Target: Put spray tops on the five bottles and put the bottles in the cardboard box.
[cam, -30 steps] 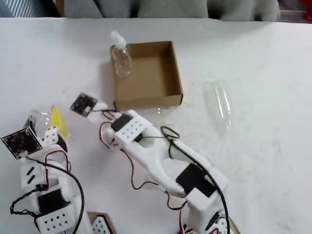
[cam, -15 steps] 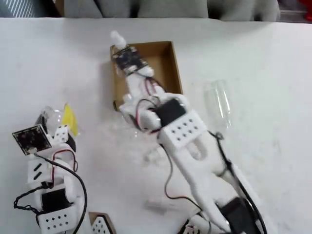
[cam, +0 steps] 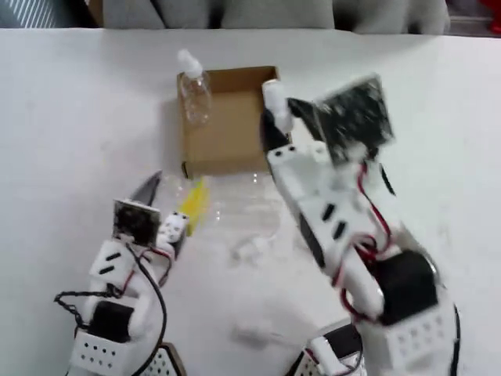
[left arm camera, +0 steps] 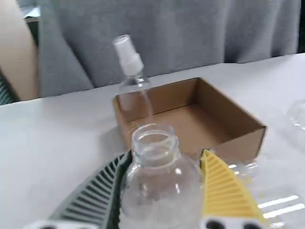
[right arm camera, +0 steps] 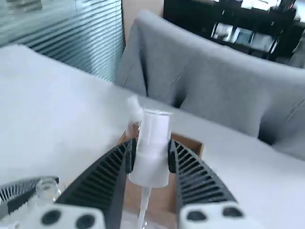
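My left gripper (left arm camera: pixel 166 156) is shut on an open-necked clear bottle (left arm camera: pixel 155 191), held upright between its grey and yellow fingers just in front of the cardboard box (left arm camera: pixel 200 114). In the high view the left gripper (cam: pixel 177 193) is near the box's front left corner. My right gripper (right arm camera: pixel 150 145) is shut on a white spray top (right arm camera: pixel 150 152) with its tube hanging down; seen from the high view, the right gripper (cam: pixel 272 119) is raised over the box's (cam: pixel 227 125) right wall. A capped bottle (cam: pixel 194 92) stands at the box's far left corner.
A loose spray top (cam: pixel 250 251) lies on the table in front of the box, another (cam: pixel 254 335) nearer the arm bases. Clear bottles (cam: pixel 246 205) lie on their sides just before the box. A grey sofa stands beyond the table's far edge.
The right arm swung from the box's front left, over the box, up to its right side with the spray top. The left arm carried its bottle right, toward the box's front.
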